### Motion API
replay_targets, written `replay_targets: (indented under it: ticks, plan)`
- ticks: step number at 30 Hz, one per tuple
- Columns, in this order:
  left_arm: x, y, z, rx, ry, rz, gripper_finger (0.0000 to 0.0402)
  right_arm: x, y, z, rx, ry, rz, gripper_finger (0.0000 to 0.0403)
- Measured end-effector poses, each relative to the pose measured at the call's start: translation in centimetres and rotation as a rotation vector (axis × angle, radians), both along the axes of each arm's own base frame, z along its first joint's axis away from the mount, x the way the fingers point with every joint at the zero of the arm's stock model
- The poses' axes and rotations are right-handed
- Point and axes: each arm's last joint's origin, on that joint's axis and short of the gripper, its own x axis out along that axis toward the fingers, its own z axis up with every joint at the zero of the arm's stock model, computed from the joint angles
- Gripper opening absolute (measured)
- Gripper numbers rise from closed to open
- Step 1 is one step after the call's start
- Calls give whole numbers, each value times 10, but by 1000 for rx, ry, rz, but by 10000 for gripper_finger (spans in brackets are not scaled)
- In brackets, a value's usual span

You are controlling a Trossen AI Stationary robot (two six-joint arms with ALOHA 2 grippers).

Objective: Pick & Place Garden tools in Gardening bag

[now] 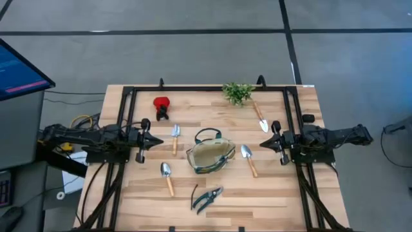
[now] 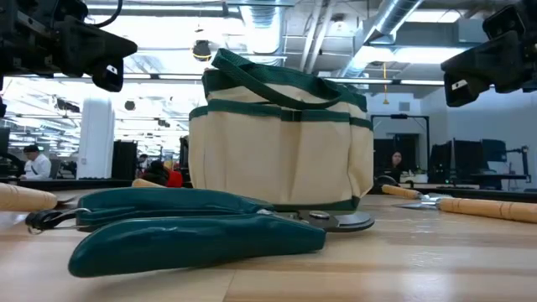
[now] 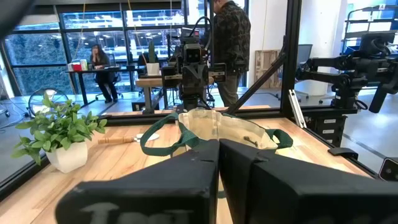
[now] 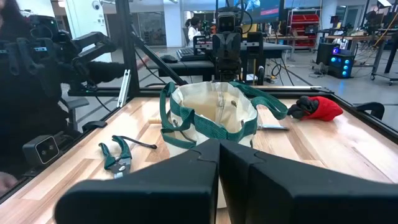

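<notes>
**Both grippers pressed together and empty, bag at mid-table**

In the low view the gardening bag (image 2: pixel 281 138) hides most of what lies behind it, and wooden handles, some trowel metal and part of the red item show past its sides. The pruning shears (image 1: pixel 206 198) fill the foreground there, their blades partly covered by the dark handles. In both wrist views the arm's own fingers block the near part of the table.

The left gripper (image 1: pixel 158 140) hangs over the table's left edge, fingers pressed together, holding nothing. The right gripper (image 1: pixel 264 143) hangs over the right edge, likewise closed and empty. Both point toward the bag.

The bag stands upright at the table's middle, mouth open. One trowel (image 1: pixel 175 136) lies just beside it on the left, another (image 1: pixel 167 176) nearer the front edge, a third (image 1: pixel 248 158) just beside it on the right, a fourth (image 1: pixel 260 118) toward the far right corner by the plant sprig (image 1: pixel 237 92). The red-and-black item (image 1: pixel 161 104) lies near the far edge, left of middle. The shears lie by the front edge.
</notes>
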Motion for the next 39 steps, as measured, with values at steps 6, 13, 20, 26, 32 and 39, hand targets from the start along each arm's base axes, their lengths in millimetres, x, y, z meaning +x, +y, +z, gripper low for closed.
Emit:
replay_targets:
  ticks: [6, 13, 20, 26, 32, 39]
  plan:
    - [0, 0, 0, 0, 0, 0, 1, 0, 0, 0, 0, 0, 0, 0]
    - [0, 0, 0, 0, 0, 0, 1, 0, 0, 0, 0, -1, 0, 0]
    - [0, 0, 0, 0, 0, 0, 1, 0, 0, 0, 0, 0, 0, 0]
    - [0, 0, 0, 0, 0, 0, 1, 0, 0, 0, 0, 0, 0, 0]
    - [0, 0, 0, 0, 0, 0, 1, 0, 0, 0, 0, -1, 0, 0]
    - [0, 0, 0, 0, 0, 0, 1, 0, 0, 0, -78, -8, 2, 0]
